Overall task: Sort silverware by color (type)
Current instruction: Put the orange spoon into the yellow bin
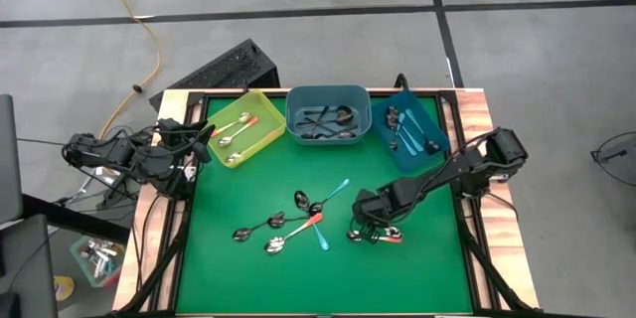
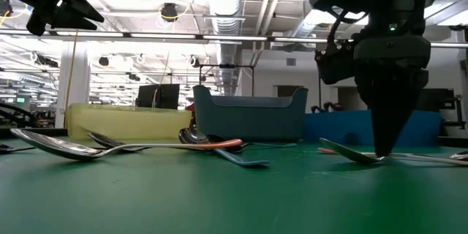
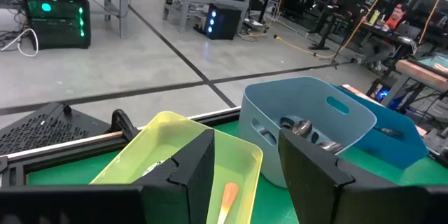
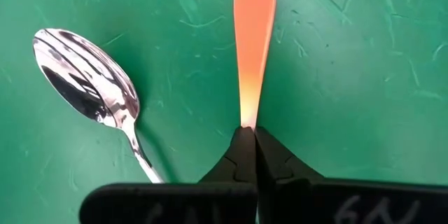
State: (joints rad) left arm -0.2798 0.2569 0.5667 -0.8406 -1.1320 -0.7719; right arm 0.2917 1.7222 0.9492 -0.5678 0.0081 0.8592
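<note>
Nearest the lens, right gripper (image 4: 246, 143) is clenched on the orange spoon (image 4: 253, 42), pinching its handle partway along, tips down at the green mat (image 1: 258, 268). One landmark for all places: the grey bin (image 1: 328, 112) at the far middle of the mat. Left of that bin, left gripper (image 3: 245, 171) hovers over the yellow bin's (image 1: 245, 129) near end, fingers parted and empty; a few orange-handled spoons lie inside. Grey bin itself holds dark metal spoons. In front of it, mid-mat, lies the loose pile (image 1: 288, 224): dark, orange and teal handles crossed over one another. Right of the grey bin sits the blue bin (image 1: 409, 134) with teal-handled spoons. Forward and right of the grey bin is the right gripper's spot, where a second, orange-handled spoon (image 4: 91, 87) lies just beside the held one, not touching it. Handling judgement: spoons look light, stiff, flat to the mat, with slick polished bowls; the narrow handle is the place to pinch, near mid-length so it hangs level. A grip too near one end may let it swing or slip.
</note>
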